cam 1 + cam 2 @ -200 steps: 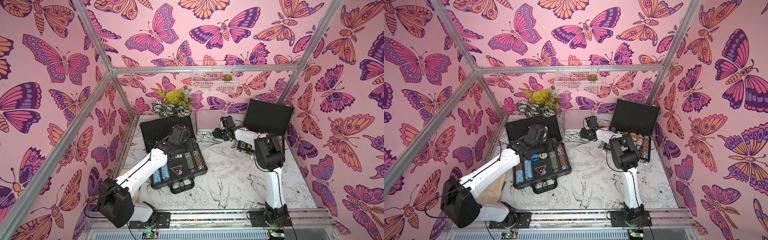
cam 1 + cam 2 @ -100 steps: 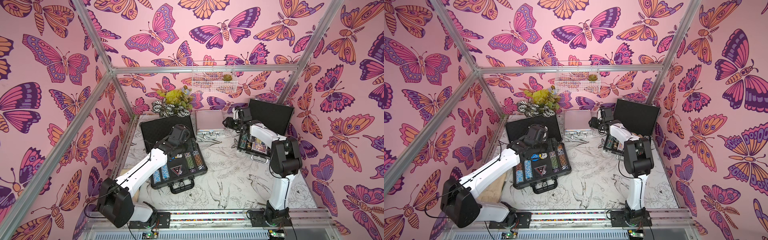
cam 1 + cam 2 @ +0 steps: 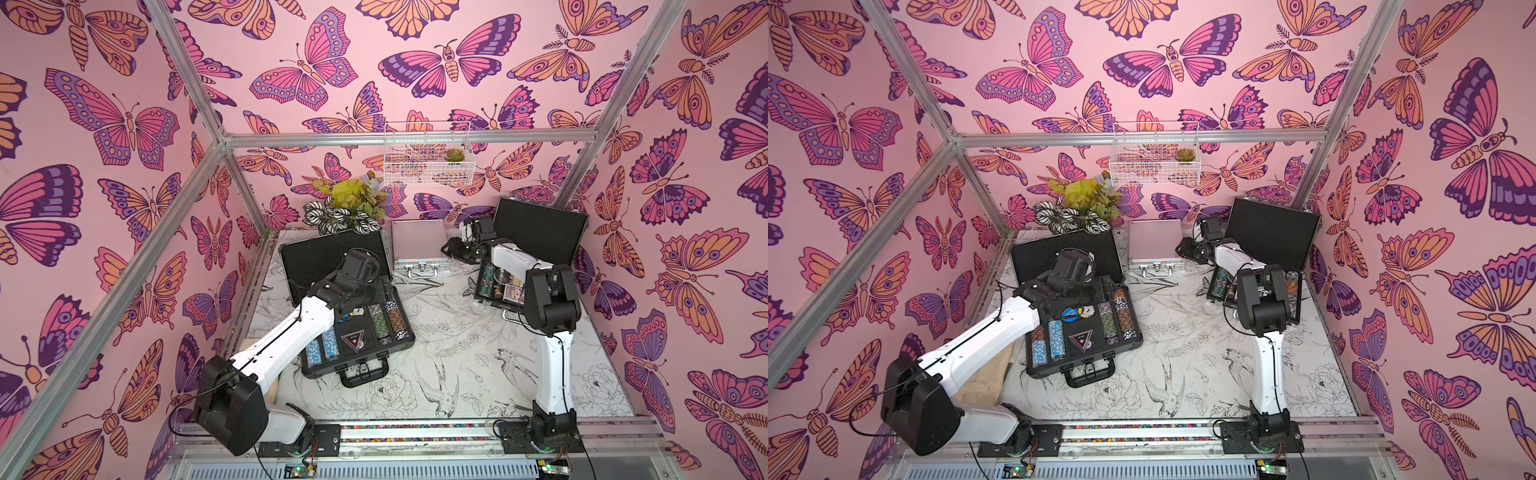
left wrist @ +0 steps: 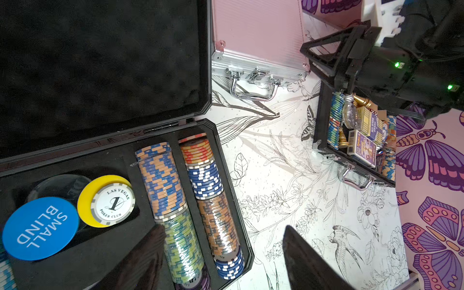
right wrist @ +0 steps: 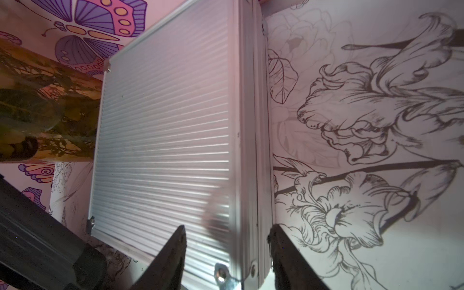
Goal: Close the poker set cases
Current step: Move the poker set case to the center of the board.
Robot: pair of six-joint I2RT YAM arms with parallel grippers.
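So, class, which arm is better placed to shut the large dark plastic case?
Left: the left jaws hang open over the large dark plastic case; the right jaws are by the small silver aluminium case.

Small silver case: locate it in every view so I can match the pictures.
In a top view: small silver case, closed, back centre.
In a top view: the case, same place.
Left wrist: the case beside the raised lid of the large case.
Right wrist: its ribbed lid fills most of the frame.
Shared landmark: flower-drawn table cover.
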